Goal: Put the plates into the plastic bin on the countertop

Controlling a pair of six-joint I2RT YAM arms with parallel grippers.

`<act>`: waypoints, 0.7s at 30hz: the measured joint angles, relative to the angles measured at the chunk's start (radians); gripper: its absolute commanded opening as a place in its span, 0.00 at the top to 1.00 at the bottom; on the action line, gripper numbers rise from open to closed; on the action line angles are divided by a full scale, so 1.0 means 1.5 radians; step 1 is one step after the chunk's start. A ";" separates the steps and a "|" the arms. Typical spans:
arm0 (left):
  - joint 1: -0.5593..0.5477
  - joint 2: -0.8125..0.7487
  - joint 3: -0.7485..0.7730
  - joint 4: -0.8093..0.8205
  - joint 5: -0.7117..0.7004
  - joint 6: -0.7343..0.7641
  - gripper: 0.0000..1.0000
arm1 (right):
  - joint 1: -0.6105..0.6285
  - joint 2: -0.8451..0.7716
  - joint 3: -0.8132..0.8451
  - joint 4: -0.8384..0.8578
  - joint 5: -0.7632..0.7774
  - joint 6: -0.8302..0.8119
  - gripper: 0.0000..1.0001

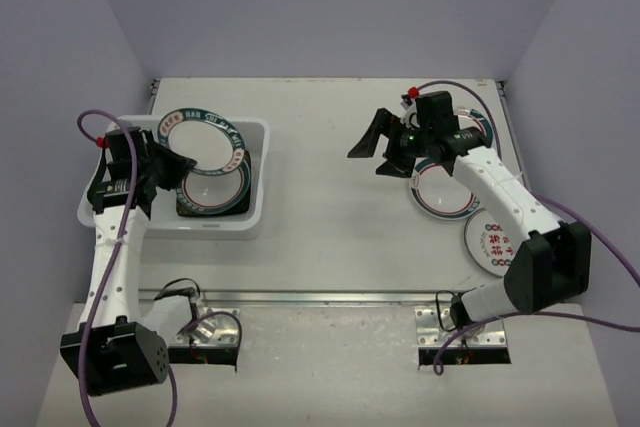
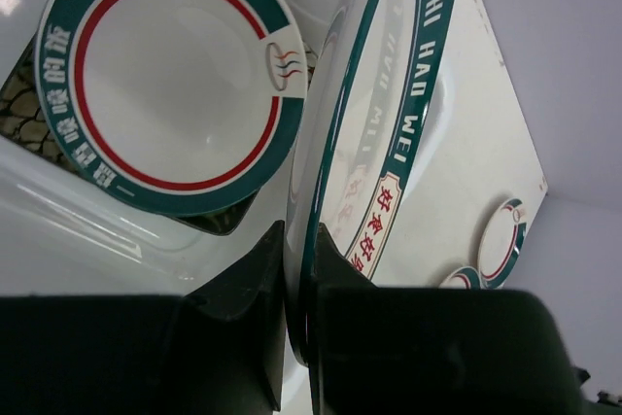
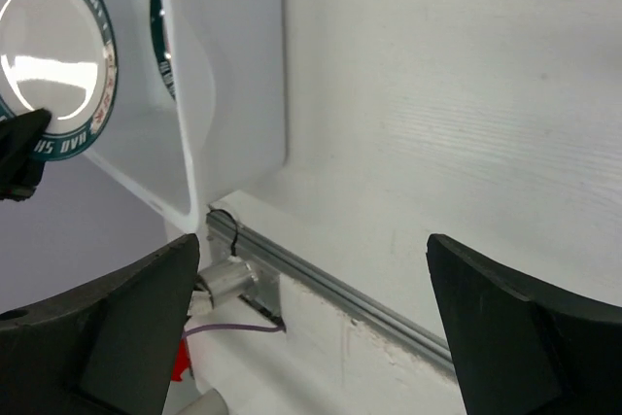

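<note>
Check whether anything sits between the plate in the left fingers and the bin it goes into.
Nothing blocks it. The left fingers hold the teal-rimmed plate tilted above the open plastic bin. Inside already lies another round plate on a black square plate, partly beneath the held one.

bin [image 1: 170,227] white translucent | round plate [image 1: 205,143] white, teal rim band | square plate [image 1: 241,205] black | countertop [image 1: 340,217] off-white

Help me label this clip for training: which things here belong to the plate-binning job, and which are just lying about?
Job: bin; held plate in left gripper; round plate and square plate inside the bin; banded plate, lettered plate and far plate waiting on the countertop; open right gripper.
Lying about: rail; purple cable.
</note>
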State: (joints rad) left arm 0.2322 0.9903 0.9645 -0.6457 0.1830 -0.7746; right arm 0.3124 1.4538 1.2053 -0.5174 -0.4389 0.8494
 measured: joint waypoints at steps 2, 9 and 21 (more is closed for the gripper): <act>0.001 -0.009 -0.013 -0.008 -0.025 -0.018 0.95 | -0.019 -0.031 -0.028 -0.014 0.012 -0.017 0.01; 0.012 0.033 -0.054 -0.010 -0.066 -0.035 0.82 | -0.047 -0.093 -0.092 -0.052 0.041 -0.053 0.01; 0.021 0.059 -0.107 0.042 -0.083 -0.039 0.00 | -0.045 -0.120 -0.099 -0.092 0.083 -0.098 0.01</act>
State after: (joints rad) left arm 0.2634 1.0786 0.8036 -0.5828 0.0582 -0.8328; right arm 0.2443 1.2743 1.0565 -0.6557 -0.3143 0.7021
